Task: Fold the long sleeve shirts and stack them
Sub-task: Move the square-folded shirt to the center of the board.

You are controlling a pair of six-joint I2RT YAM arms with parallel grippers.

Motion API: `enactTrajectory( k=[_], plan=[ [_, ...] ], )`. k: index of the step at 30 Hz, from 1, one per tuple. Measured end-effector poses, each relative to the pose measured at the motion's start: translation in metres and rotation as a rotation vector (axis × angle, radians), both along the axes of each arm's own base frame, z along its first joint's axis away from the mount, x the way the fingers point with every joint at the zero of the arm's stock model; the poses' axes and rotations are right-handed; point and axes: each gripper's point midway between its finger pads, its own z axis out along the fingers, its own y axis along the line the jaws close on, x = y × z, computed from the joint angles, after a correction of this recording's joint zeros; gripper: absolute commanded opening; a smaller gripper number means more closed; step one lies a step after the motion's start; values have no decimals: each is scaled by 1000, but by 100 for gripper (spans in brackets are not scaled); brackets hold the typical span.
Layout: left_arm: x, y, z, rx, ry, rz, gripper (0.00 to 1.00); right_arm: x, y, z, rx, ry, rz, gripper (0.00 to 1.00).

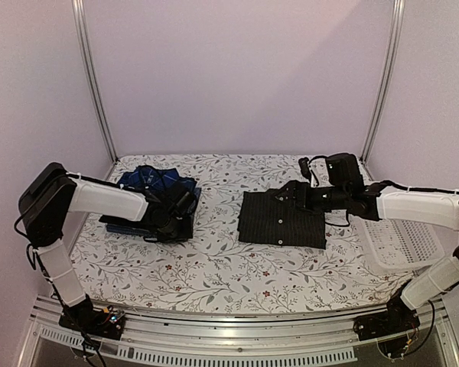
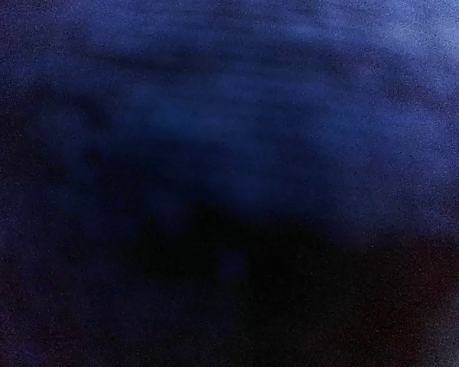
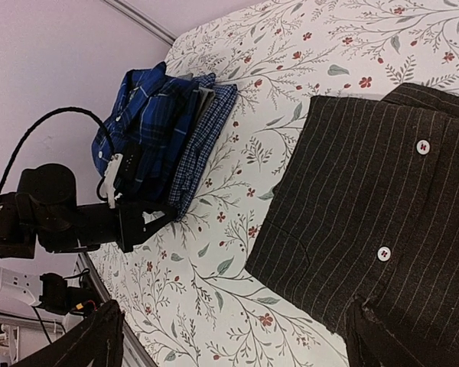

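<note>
A folded black pinstripe shirt [image 1: 283, 219] lies at the table's centre; its small white buttons show in the right wrist view [image 3: 382, 191]. A blue plaid shirt [image 1: 154, 182] tops a stack of folded shirts at the back left, also seen in the right wrist view [image 3: 149, 122], with a finer-check shirt [image 3: 203, 138] under it. My right gripper [image 1: 288, 195] is open over the pinstripe shirt's far edge, its fingers well above the cloth. My left gripper [image 1: 176, 216] is pressed against the stack's near right side. The left wrist view shows only blurred dark blue cloth [image 2: 229, 138].
A white mesh basket [image 1: 405, 243] stands at the right edge under my right arm. The table has a floral cloth [image 1: 214, 267]. Metal frame posts [image 1: 92, 84] rise at the back corners.
</note>
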Motion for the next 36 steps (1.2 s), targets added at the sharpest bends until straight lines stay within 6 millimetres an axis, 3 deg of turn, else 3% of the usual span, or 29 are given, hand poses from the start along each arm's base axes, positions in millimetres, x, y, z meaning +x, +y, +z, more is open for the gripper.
enactTrajectory(
  k=[10,16,25,31,36],
  plan=[
    [-22,-27,-1,-39,25,-35,0,-6,-17,-19,-53,20,-58,99],
    [-25,-33,0,-48,32,-49,9,-6,-21,-24,-70,23,-76,99],
    [-47,-57,6,-63,68,-135,21,-8,-29,-35,-109,45,-103,99],
    [-40,-85,36,-123,30,-204,34,-7,-33,-39,-129,53,-120,99],
    [-10,-127,76,-220,-48,-269,43,-6,-39,-44,-158,62,-145,99]
  ],
)
